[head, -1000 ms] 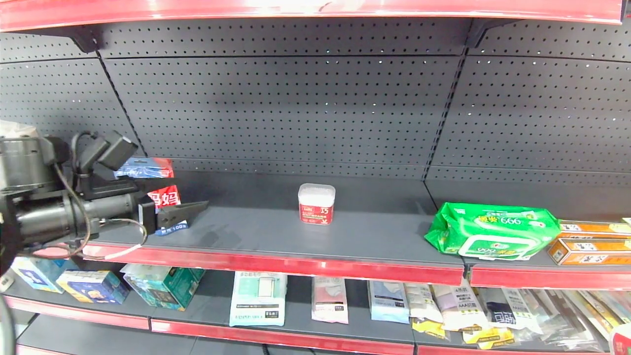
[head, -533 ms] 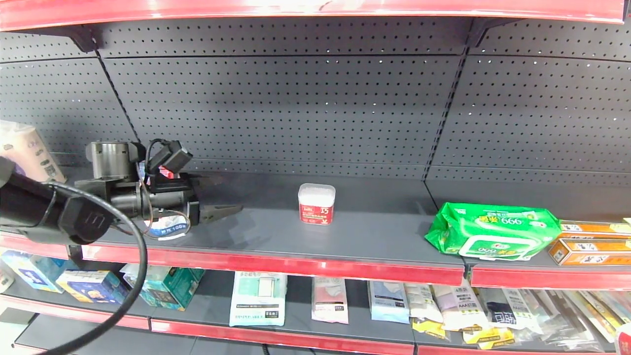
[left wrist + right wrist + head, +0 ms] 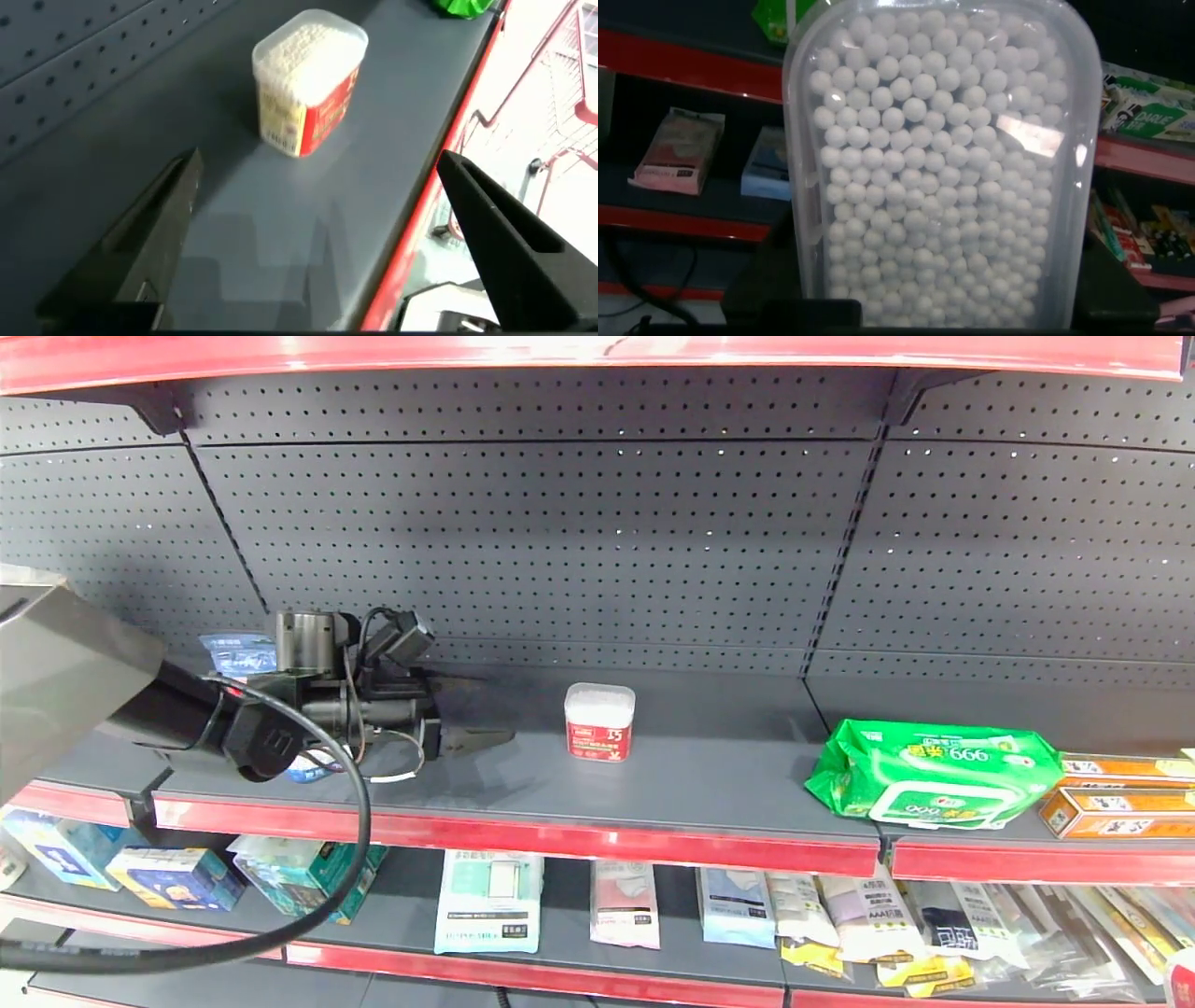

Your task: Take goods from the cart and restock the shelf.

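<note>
A dark grey metal shelf [image 3: 709,775] with a red front lip, backed by a perforated panel [image 3: 560,541], carries a thin stock. One green soft pack of wipes [image 3: 934,772] with white lettering and a white flap lies at the right. Beside it, two orange cartons [image 3: 1116,798] with printed labels are stacked one on the other. The left gripper [image 3: 495,709] [image 3: 320,159] sits low over the shelf board, its two black fingers spread wide and holding nothing. It is pointed at one clear plastic box of cotton swabs with a red printed label [image 3: 599,721] [image 3: 308,82]. That box stands upright near the middle of the shelf, close to the fingertips but apart from them. The right gripper [image 3: 938,308] clamps a second clear box of white cotton swabs [image 3: 938,168], lid toward the camera, in front of the lower shelves.
</note>
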### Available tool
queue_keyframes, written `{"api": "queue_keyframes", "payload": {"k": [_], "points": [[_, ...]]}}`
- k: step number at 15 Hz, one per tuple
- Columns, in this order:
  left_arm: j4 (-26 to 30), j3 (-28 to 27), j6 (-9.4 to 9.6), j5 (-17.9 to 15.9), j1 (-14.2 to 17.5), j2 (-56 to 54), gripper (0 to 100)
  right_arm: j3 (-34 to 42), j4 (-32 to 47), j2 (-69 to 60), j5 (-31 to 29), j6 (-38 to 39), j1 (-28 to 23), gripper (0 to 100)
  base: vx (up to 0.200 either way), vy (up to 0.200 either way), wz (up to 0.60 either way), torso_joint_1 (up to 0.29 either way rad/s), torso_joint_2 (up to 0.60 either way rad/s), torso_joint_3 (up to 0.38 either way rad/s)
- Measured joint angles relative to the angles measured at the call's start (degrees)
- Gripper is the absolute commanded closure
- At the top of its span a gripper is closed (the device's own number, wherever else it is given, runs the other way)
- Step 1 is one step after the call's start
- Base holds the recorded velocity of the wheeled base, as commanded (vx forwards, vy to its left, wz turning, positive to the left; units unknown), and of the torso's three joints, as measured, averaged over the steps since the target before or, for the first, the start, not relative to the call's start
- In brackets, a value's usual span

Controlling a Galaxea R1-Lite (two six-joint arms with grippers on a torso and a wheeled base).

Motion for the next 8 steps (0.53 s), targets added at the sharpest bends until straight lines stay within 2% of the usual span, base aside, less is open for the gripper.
{"api": "queue_keyframes", "payload": {"k": [8], "points": [[0.8,-13.8,-0.22,-0.1,-4.1,10.0,0,0.0,0.0,0.1,0.1,-0.7,0.0,100,0.000,0.000,0.00,0.000,0.00,0.000]]}}
